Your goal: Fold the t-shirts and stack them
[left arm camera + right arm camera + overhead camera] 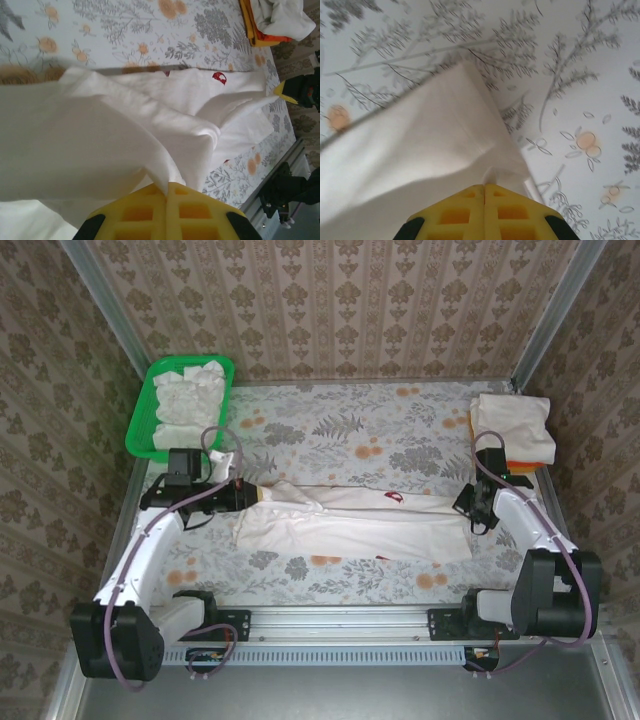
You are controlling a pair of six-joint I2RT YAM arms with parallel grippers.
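Two claws are clenched on the same off-white t-shirt (350, 522), which lies stretched in a long band across the middle of the bench (330, 430), running from near its left edge to near its right edge. The left claw (250, 494) pinches the left end of the cloth; in its wrist view the yellow fingers (150, 212) are pressed together with a fold of the t-shirt (125, 135) caught at their tips, the left claw (167, 186) raised well above the bench. The right claw (468, 508) grips the opposite end, and in its own view the closed right claw (485, 187) holds a corner of the t-shirt (420, 150) just above the flowered bench (580, 75). The cloth is doubled over lengthwise with loose wrinkles, and small patches of a red print (393, 498) show at its far fold, also seen from the left wrist (218, 76). At the far right corner of the bench a folded off-white t-shirt (512, 422) sits on top of an orange t-shirt (522, 462), whose edge peeks out beneath it; the pile lies well apart from the stretched one. At the far left corner stands a green mesh basket (142, 420) holding crumpled white cloth (190, 395).
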